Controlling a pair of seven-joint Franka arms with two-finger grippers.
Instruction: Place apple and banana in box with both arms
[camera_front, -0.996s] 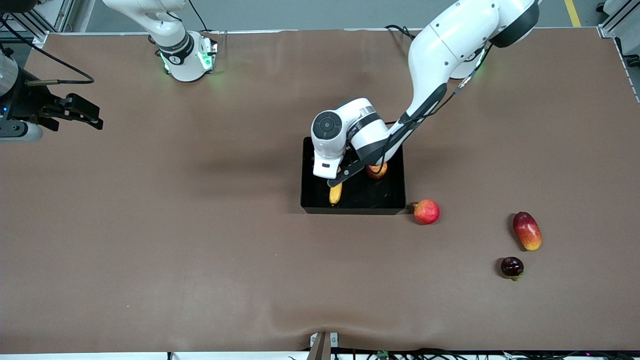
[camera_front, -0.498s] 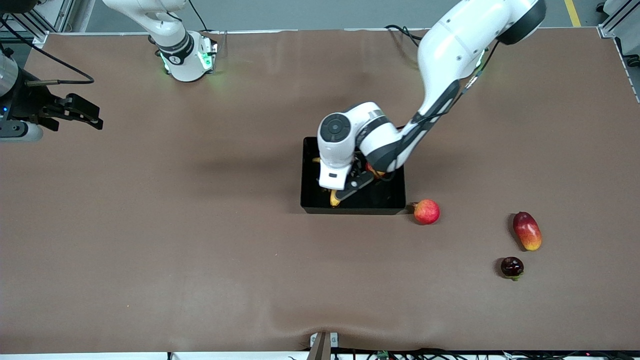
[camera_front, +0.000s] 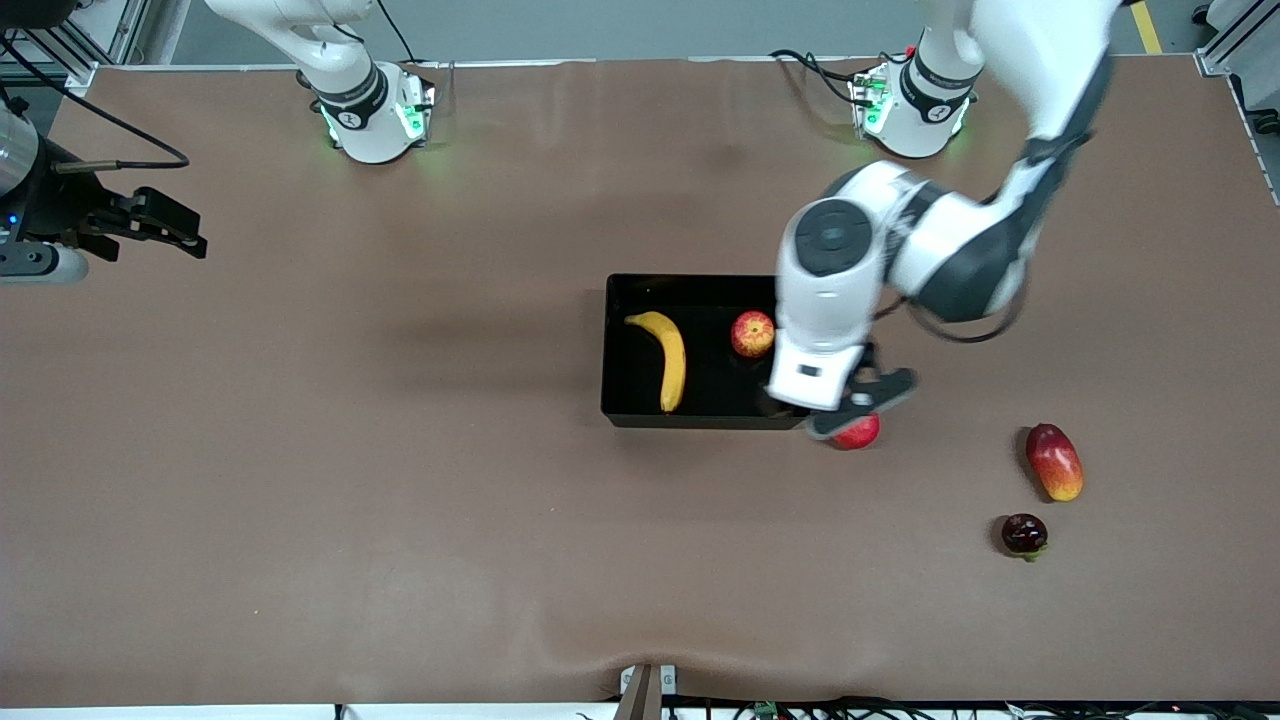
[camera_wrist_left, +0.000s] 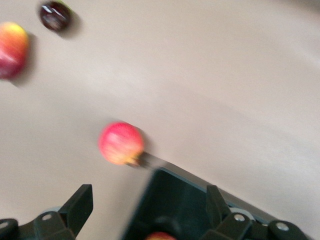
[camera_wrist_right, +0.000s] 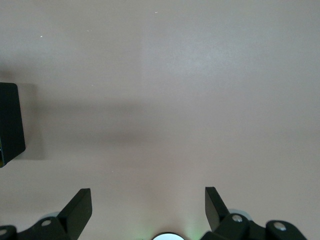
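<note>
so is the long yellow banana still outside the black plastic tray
No, the long yellow banana lies inside the black plastic tray, beside the small red-and-yellow apple.

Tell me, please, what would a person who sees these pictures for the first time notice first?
The black box in the middle of the table holds the banana and the apple, lying apart. The left gripper hangs open and empty over the box's corner, above a pinkish-red fruit just outside it. The right gripper waits open at the right arm's end of the table.
</note>
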